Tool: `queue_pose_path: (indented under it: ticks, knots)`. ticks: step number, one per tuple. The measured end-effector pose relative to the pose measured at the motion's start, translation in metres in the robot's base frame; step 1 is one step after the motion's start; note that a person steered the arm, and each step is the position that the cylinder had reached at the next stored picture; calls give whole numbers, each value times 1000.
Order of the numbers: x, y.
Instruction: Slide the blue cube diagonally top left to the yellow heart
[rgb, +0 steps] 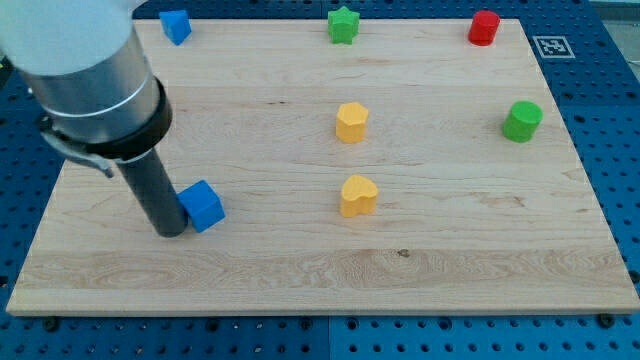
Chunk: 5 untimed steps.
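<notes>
The blue cube (204, 206) sits on the wooden board (320, 270) at the view's lower left. My tip (171, 231) stands right against the cube's left side, touching or nearly touching it. The yellow heart (358, 195) lies to the cube's right, near the board's middle. A second yellow block (351, 122), roughly pentagonal, sits just above the heart.
Another blue block (175, 26) is at the top left corner. A green star (343, 25) is at the top middle, a red cylinder (484, 27) at the top right, and a green cylinder (522, 121) at the right. The arm's grey body (85, 70) hides the upper left.
</notes>
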<state>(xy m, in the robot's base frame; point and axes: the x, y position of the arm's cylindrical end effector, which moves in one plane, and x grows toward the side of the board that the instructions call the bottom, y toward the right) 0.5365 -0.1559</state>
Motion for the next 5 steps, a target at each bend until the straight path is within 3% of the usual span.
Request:
queue_pose_path:
  ticks: [5]
  knots:
    - [-21, 67]
